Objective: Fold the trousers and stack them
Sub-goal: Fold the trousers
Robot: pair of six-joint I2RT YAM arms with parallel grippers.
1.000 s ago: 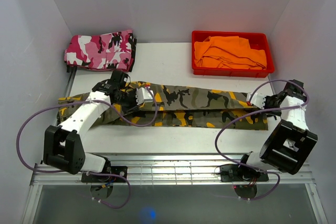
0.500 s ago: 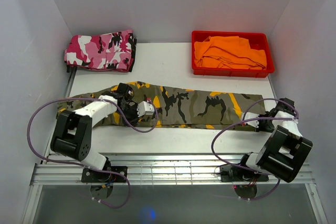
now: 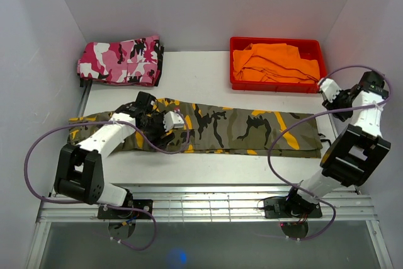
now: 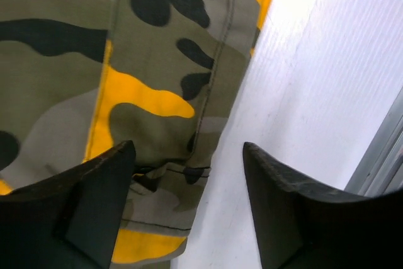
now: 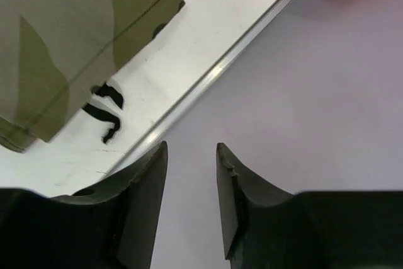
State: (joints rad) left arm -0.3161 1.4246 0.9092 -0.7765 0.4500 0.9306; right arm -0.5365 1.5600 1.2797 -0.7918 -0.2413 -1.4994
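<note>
The olive and yellow camouflage trousers (image 3: 239, 129) lie folded lengthwise across the table. My left gripper (image 3: 178, 121) hovers low over their left part with its jaws wide open. In the left wrist view the left gripper (image 4: 189, 148) straddles the trousers' hemmed edge (image 4: 170, 105) without gripping it. My right gripper (image 3: 325, 87) is raised by the right wall, apart from the cloth. In the right wrist view the right gripper (image 5: 191, 147) is open by a narrow gap and holds nothing, and a trousers corner (image 5: 63, 48) lies below it. Folded pink camouflage trousers (image 3: 119, 61) sit at the back left.
A red bin (image 3: 236, 83) holding orange cloth (image 3: 277, 64) stands at the back right, close to my right gripper. A small black scrap (image 5: 104, 111) lies on the table near its right metal edge (image 5: 208, 77). White walls enclose both sides.
Both grippers have opened and let go of the trousers, which now lie flat in a lengthwise fold. The right arm has lifted away toward the red bin.
</note>
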